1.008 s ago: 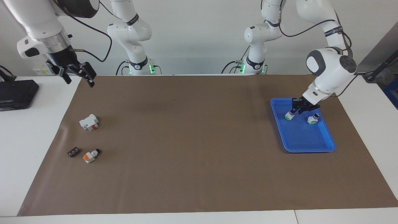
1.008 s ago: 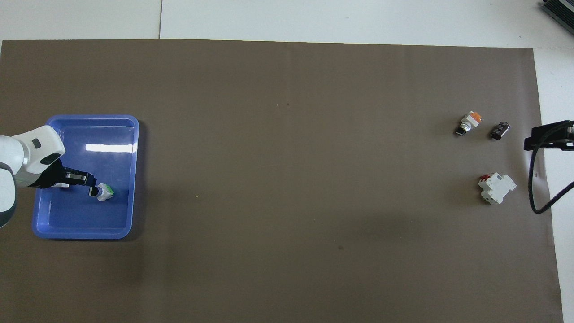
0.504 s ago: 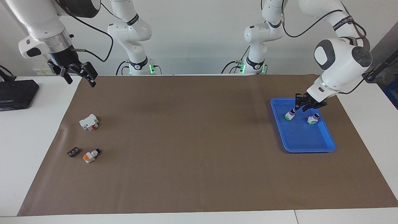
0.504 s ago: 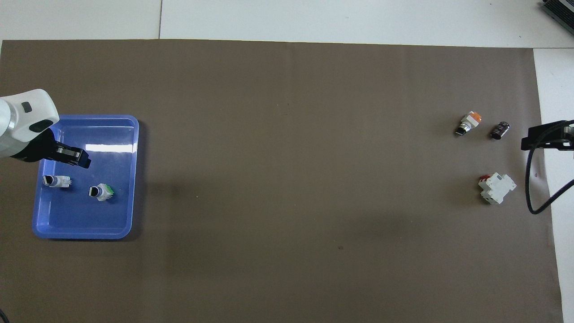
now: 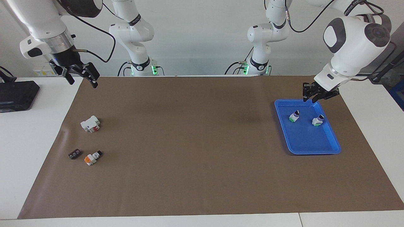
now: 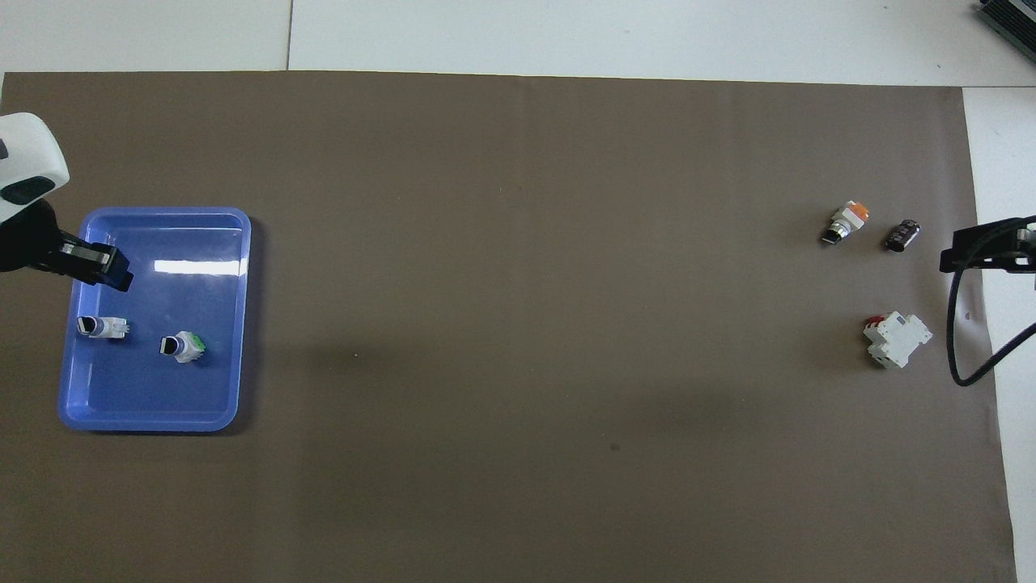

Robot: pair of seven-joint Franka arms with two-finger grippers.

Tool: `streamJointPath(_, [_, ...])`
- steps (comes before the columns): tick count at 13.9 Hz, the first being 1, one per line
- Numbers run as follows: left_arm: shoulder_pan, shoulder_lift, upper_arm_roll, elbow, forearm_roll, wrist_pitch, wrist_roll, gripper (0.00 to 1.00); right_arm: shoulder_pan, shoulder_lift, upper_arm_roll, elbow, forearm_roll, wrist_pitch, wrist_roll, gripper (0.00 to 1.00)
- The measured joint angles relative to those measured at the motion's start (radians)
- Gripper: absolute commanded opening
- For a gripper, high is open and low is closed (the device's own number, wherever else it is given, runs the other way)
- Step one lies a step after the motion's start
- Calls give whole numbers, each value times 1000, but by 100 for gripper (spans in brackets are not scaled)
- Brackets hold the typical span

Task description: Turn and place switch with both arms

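Two switches stand in the blue tray (image 5: 328, 148): one with a green face (image 5: 294, 116) (image 6: 183, 346) and one beside it (image 5: 317, 120) (image 6: 102, 326). A third switch with an orange face (image 5: 92, 157) (image 6: 847, 220) lies on the brown mat toward the right arm's end. My left gripper (image 5: 311, 95) (image 6: 99, 264) is open and empty, raised over the tray. My right gripper (image 5: 81, 78) is open and empty, raised by the mat's edge at its own end; its tip shows in the overhead view (image 6: 983, 249).
A larger white block with red marks (image 5: 90, 123) (image 6: 897, 339) lies nearer to the robots than the orange-faced switch. A flat black piece (image 5: 74, 154) (image 6: 902, 235) lies beside that switch. A black box (image 5: 15, 94) sits on the white table off the mat.
My left gripper let go of the green-faced switch in the tray and rose up and away from the tray's rim nearest the robots. The right arm barely moved.
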Motion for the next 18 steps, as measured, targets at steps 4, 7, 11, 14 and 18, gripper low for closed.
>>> streamJointPath(4, [2,-34,16,56,1,-98,0,75,0,-2,1,0,0,-2,0,100])
streamJointPath(7, [2,-76,19,61,2,-112,-4,100,6,-5,3,0,0,-43,0,100])
streamJointPath(11, [0,-95,14,60,1,-102,-41,100,23,-17,33,1,0,-78,37,100])
streamJointPath(14, [-1,-93,9,56,-1,-13,-49,100,21,-25,32,1,0,-78,41,100])
streamJointPath(18, [-2,-88,7,33,-2,98,-49,100,21,-25,27,1,0,-78,41,100])
